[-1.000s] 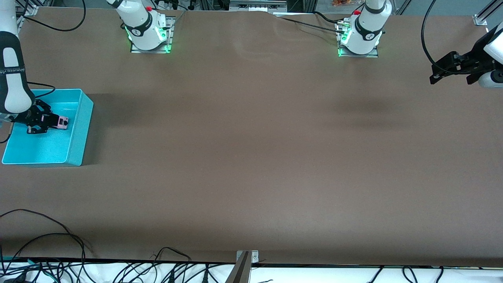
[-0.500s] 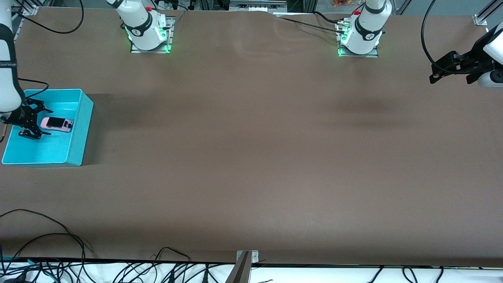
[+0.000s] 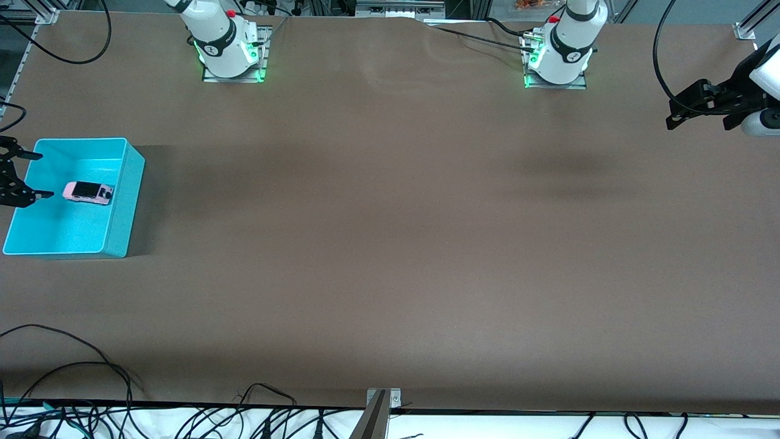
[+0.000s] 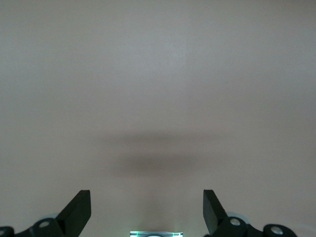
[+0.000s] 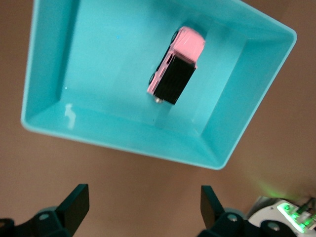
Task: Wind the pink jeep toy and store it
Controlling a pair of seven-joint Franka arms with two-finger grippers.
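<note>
Lying on the floor of the turquoise bin (image 3: 125, 201) at the right arm's end of the table (image 3: 390, 244), the pink jeep toy (image 3: 88, 192) rests free of any grip, its black roof facing up and its pink body showing along the side; the right wrist view shows the same toy (image 5: 176, 73) sitting a little off the middle of the bin (image 5: 54, 126), apart from all four walls. At the edge of the front view, the right gripper (image 3: 18, 175) hangs high over the bin near its wall, its two black fingers spread wide apart with nothing between them, and the same spread fingertips (image 5: 74, 202) frame the lower edge of its wrist view. Well away at the left arm's end, the left gripper (image 3: 691, 107) waits above bare brown tabletop, its fingers (image 4: 79, 210) likewise standing wide apart and holding nothing.
</note>
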